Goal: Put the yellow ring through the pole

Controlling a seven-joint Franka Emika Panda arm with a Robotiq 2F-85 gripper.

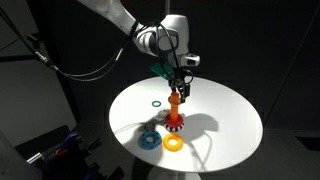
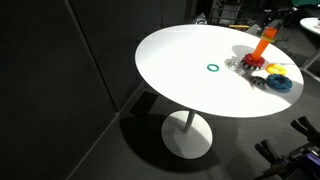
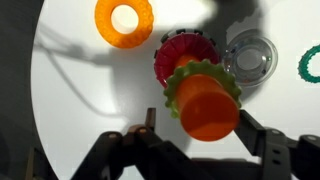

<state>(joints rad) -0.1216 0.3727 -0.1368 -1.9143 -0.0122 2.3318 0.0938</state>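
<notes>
1. Yellow ring [image 3: 124, 22] lies flat on the bench [image 3: 70, 90] near the pole, not yet grasped; releasing the green ring onto the pole seems the step in hand.
2. Pole [image 3: 208, 108] stands upright under the pincer [image 3: 199, 122], which is wide and empty.
3. Next, probably: leave the green ring on the pole, move away.

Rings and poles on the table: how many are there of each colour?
yellow ring: 1
blue ring: 1
green ring: 2
clear ring: 1
grey ring: 1
orange pole: 1
Total: 7 things, that is 5 rings lying flat on the white table, 1 ring on the pole and 1 pole standing up.
</notes>
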